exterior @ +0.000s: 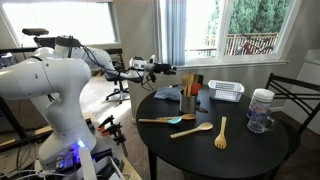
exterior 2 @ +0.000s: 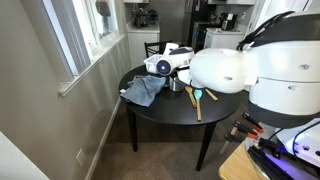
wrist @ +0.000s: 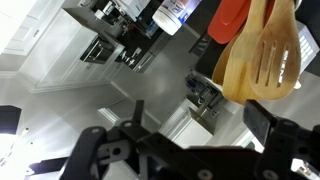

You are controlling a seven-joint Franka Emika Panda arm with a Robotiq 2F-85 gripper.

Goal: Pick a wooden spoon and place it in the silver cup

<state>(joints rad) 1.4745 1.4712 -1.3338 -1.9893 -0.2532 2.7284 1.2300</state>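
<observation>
The wooden spoon [exterior: 192, 130] lies flat on the round black table [exterior: 250, 150], its bowl pointing right. The silver cup [exterior: 187, 102] stands at the table's back left, next to a grey cloth [exterior: 168, 93]. Tall utensils rise at the cup; the wrist view shows a slotted wooden head [wrist: 265, 50] and a red spatula [wrist: 230, 20]. My gripper [exterior: 160, 68] hovers above the table's left edge, left of the cup and apart from it. It is open and empty in the wrist view [wrist: 190, 140]. The spoon does not show in the wrist view.
A teal-headed utensil [exterior: 165, 119] and a forked wooden utensil [exterior: 221, 133] lie beside the spoon. A white mesh basket [exterior: 226, 91] stands at the back and a clear jar with a white lid [exterior: 261, 110] at the right. A chair [exterior: 295, 95] stands at the right.
</observation>
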